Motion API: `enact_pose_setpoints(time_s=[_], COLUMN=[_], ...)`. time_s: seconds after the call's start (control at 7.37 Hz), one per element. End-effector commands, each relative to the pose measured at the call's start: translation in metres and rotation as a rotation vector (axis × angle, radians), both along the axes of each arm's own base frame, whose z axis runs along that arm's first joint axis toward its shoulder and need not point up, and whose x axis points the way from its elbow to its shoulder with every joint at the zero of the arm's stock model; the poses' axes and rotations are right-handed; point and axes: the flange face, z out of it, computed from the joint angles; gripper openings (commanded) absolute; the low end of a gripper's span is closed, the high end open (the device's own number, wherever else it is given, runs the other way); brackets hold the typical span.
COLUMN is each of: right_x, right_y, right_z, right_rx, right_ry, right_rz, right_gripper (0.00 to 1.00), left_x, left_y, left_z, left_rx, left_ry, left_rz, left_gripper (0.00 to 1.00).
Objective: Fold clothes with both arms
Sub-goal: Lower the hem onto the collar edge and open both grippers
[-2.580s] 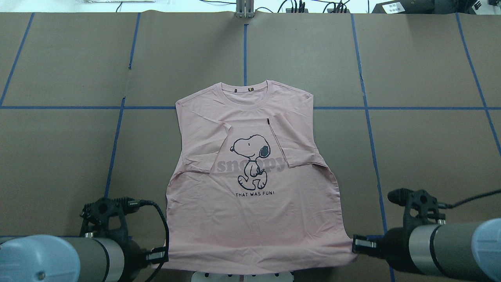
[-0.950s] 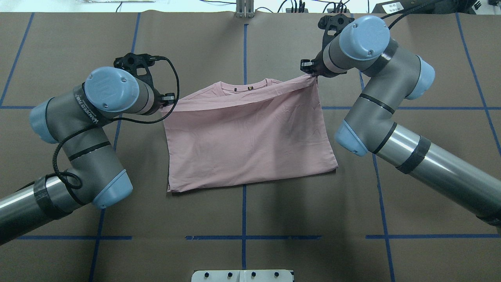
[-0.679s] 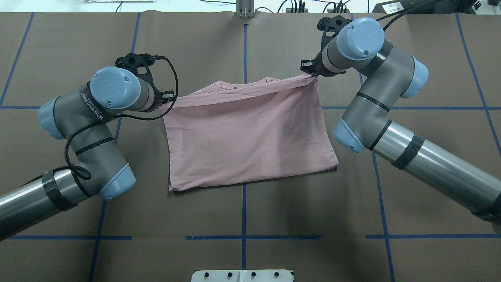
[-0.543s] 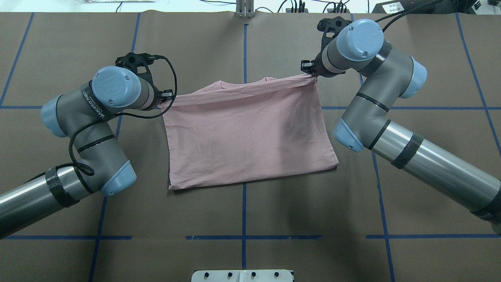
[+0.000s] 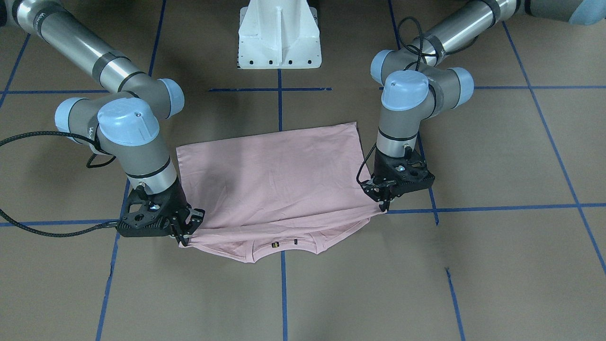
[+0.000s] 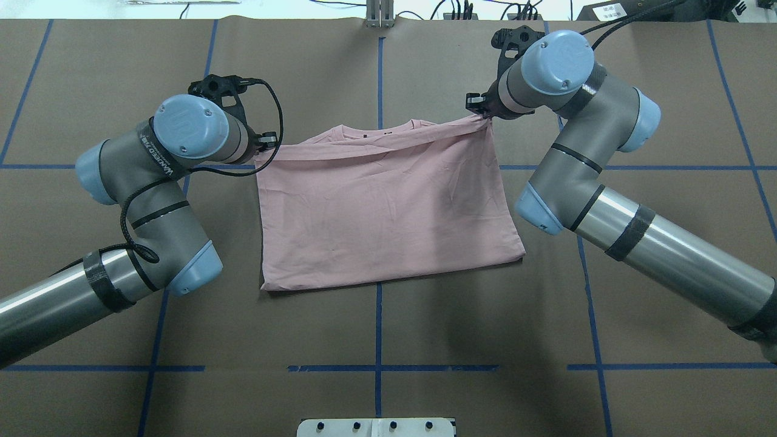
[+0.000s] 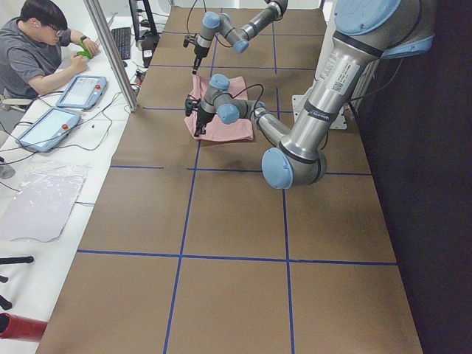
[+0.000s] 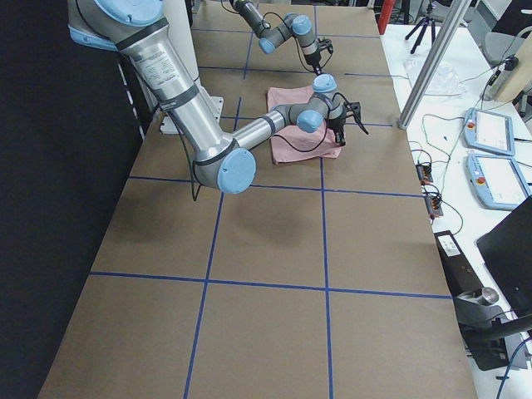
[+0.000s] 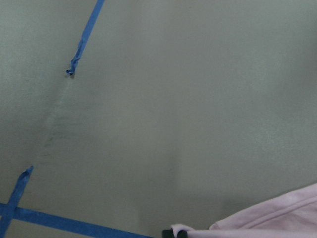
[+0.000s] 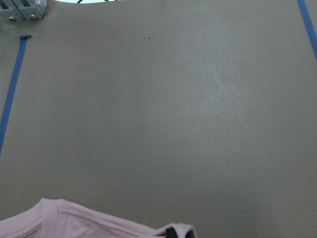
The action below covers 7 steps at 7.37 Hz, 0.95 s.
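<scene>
Both hands were pinched shut on cloth. The left hand had one corner of the pale pink T-shirt nipped between its fingertips, and the right hand had the corner at the opposite end of the same edge. Each wrist view caught only a dark fingertip at the bottom edge with a bit of pink fabric on it.

The T-shirt lay near the middle of the brown counter, doubled over with its plain side up (no print showed anywhere). Its folded edge faced the robot's white pedestal. The far edge of the upper layer stretched between the two hands, sagging slightly in the middle. Just beyond that edge, the ribbed collar and a strip of the lower layer stuck out, flat on the counter.

Blue tape lines marked the counter into squares, and one ran under the shirt's middle. The left arm and right arm reached in from either side, wrists bent down toward the corners.
</scene>
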Motion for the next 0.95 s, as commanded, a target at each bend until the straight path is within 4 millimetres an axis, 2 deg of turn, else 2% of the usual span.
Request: enact_pose_setpoints(time_s=[0.0,0.14,0.27,0.54,0.68,0.81], right_x=[0.001,-0.010,-0.008,0.004,0.028,0.056], right_y=[0.002,0.011,0.011,0.011,0.026,0.058], right_z=[-0.001,0.003,0.002,-0.004,0.001,0.004], right_rx=[0.025,0.024,0.021,-0.029,-0.073,-0.101], right_ry=[-0.023,-0.020,-0.024,-0.072,-0.084,-0.066], right_rz=[-0.002,-0.018,-0.019,-0.067,-0.093,-0.094], right_gripper=[0.55,1.00,1.00,1.00,1.00,1.00], left_x=[0.000,0.001,0.001,-0.003,-0.008,-0.013], left_y=[-0.001,0.000,0.000,-0.001,0.005,0.010], left_z=[-0.004,-0.006,-0.007,-0.013,-0.022,-0.032], left_rx=[0.005,0.010,0.008,0.013,0.000,0.005], left_ry=[0.004,0.008,0.007,0.016,0.051,0.074], left_rz=[0.004,0.006,0.005,0.003,0.024,0.031], left_gripper=[0.00,0.72,1.00,1.00,1.00,1.00])
